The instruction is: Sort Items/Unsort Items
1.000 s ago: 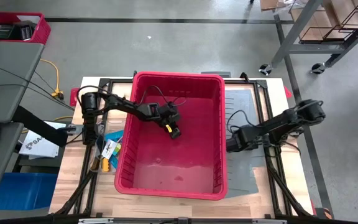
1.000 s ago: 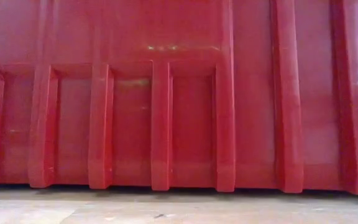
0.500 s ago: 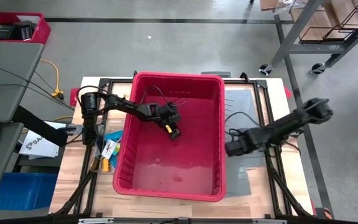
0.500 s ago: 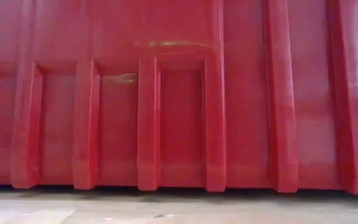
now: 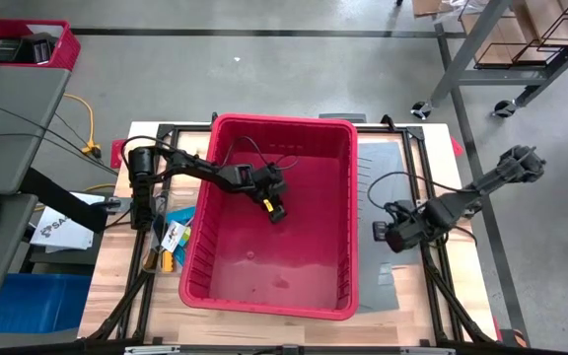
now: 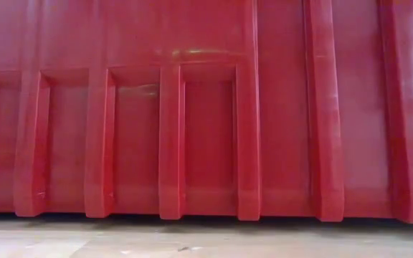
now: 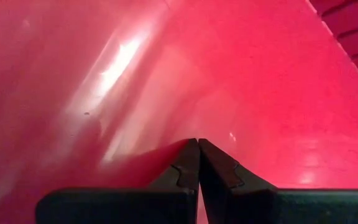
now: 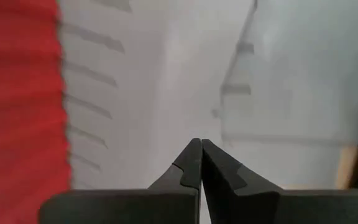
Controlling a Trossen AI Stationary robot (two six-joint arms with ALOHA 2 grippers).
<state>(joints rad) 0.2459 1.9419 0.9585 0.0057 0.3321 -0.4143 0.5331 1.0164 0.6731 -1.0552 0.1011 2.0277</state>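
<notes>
- Left hand (image 5: 277, 209) hangs inside the red bin (image 5: 205, 177), a bit toward 11 o'clock of its middle, fingers pinched fully together with nothing in them.
- Right hand (image 5: 394, 237) sits outside at 3 o'clock of the bin, over the grey mat (image 5: 388, 168), also clamped tight and empty.
- Bin floor looks bare. The only items (image 5: 169, 240) I can spot are jammed on the worktop (image 5: 116, 276) at 9 o'clock of the bin.
- Guessing they're out of easy reach there, so neither hand has anything to go for.
</notes>
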